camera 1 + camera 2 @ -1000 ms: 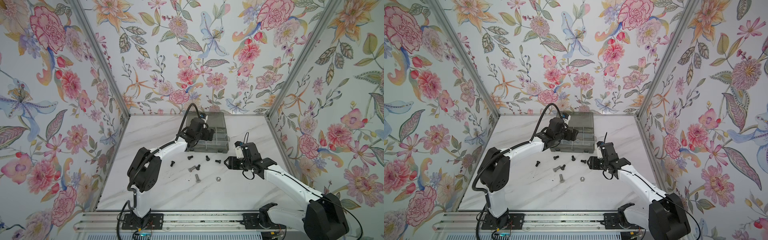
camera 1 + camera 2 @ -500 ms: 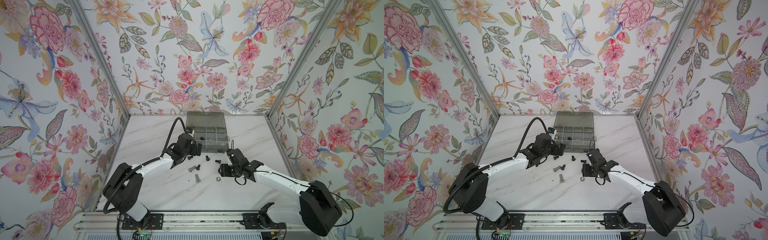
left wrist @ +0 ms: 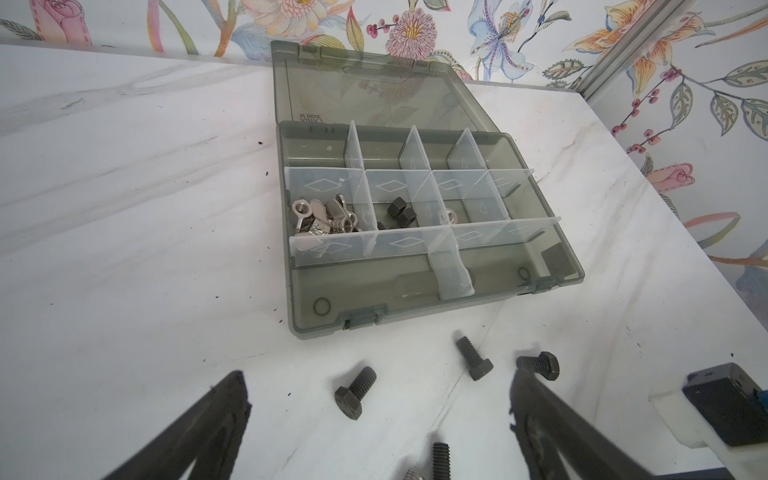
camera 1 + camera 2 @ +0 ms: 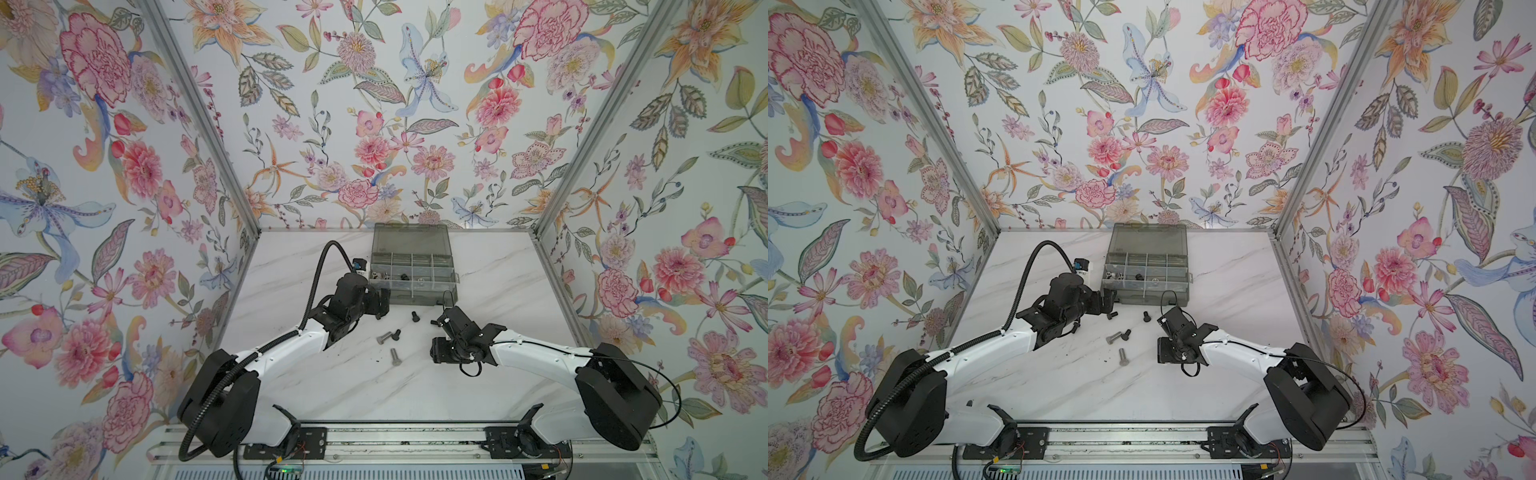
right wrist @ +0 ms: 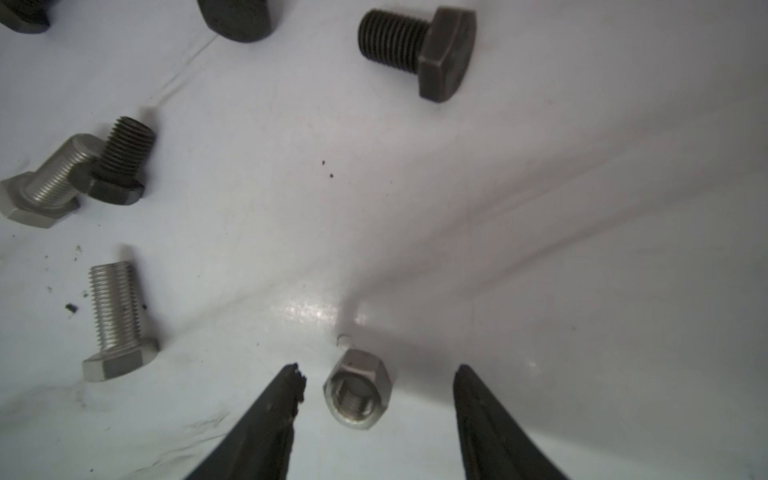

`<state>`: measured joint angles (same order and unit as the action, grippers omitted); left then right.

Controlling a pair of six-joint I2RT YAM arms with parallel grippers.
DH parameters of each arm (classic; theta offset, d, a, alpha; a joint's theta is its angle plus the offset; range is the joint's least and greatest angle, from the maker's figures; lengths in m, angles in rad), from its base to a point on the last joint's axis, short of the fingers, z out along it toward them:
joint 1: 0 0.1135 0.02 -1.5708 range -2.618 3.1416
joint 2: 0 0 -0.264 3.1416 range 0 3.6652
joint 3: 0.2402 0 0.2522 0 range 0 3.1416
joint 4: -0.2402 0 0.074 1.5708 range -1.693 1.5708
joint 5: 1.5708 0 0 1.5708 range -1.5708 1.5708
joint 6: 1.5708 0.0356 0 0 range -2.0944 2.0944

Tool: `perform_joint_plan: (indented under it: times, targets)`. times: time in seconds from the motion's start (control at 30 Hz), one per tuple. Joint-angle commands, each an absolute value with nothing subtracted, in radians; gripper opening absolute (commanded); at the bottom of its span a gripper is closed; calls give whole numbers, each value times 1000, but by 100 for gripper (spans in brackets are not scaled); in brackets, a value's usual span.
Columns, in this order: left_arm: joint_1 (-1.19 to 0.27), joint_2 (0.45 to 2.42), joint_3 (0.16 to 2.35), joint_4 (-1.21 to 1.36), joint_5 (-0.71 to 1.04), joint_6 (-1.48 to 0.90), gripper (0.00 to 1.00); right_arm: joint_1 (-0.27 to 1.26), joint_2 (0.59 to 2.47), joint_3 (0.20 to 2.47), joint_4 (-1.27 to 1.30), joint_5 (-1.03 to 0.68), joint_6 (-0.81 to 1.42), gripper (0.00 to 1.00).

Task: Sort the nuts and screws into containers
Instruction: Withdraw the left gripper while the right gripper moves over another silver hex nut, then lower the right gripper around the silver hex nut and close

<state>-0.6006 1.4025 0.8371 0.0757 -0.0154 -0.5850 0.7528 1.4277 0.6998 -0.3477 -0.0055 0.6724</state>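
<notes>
Right wrist view: the right gripper (image 5: 378, 370) is hanging low over the white table (image 5: 582, 187), its jaws standing apart on either side of a silver nut (image 5: 358, 390); a gap is showing on both sides, so nothing is being gripped.
Silver nut: it is lying on the table with its threaded hole facing the camera, nearer to one finger than to the other.
Loose pieces: two silver bolts (image 5: 114, 320) are lying on the table beyond the nut, one alone and one touching a black bolt; of the black bolts (image 5: 417, 50), another is lying alone and two more are being cut off by the picture's edge.
Left gripper: in the left wrist view the left gripper (image 3: 378, 372) is hovering with its jaws spread wide and empty, a black bolt lying on the table between them.
Box: the box (image 3: 316, 307) is sitting open just beyond those bolts, toward the back of the table, its lid (image 3: 374, 87) lying folded back.
Box contents: in the middle row, wing nuts (image 3: 324, 218) are filling the end cell, black nuts (image 3: 401, 212) are sitting in the next, and a boxed silver nut (image 3: 450, 216) is lying in the third.
Top views: in both top views the two grippers are facing each other across the loose bolts, in front of the box.
</notes>
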Motion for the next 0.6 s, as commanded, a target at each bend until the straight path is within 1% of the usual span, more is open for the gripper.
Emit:
perform_joint_plan:
  times: [0.0,0.13,0.23,0.33,0.57]
  targets:
    - [-587,1387,814,82,-29,-595,99,765,1449,723,-374,23,706,61]
    - [-583,1393,808,89,-19,-603,99,775,1454,719,-374,27,717,59]
    - [-584,1399,810,93,-12,-604,99,780,1457,721,-374,26,716,52]
    - [-582,1402,810,95,-11,-609,99,787,1463,724,-375,26,715,48]
    - [-581,1402,803,99,-8,-611,100,795,1486,728,-379,35,713,47]
